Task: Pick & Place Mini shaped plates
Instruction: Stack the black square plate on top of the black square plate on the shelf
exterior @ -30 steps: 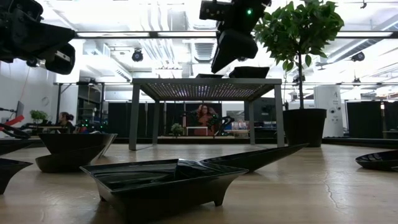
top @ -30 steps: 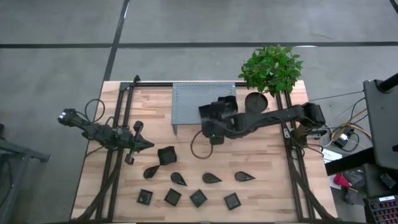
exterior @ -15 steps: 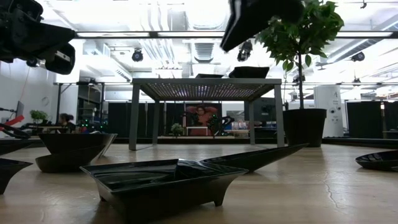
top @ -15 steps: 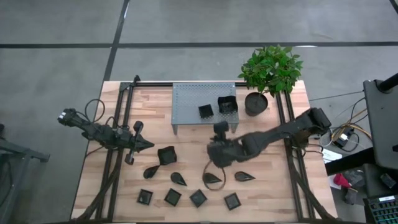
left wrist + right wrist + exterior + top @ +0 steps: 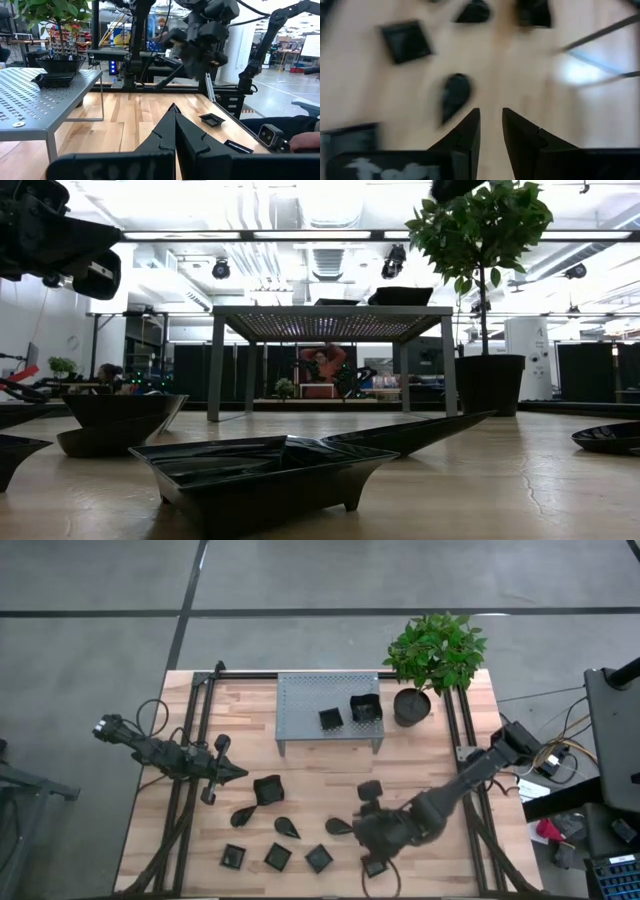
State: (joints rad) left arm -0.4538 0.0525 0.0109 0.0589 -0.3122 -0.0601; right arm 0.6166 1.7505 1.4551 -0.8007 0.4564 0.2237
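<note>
R gripper (image 5: 372, 845) over bench (image 5: 440, 780) front plates (image 5: 278, 856), fingers slightly apart, empty. L gripper (image 5: 232, 772) parked at left, fingers closed, empty.

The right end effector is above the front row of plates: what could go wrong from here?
1. The right end effector, open and empty, hangs over closely spaced plates; coming down, it may push the teardrop plate or the square plate instead of gripping one.
2. The stand already holds two plates beside the plant pot, but there is ample room for another.
</note>
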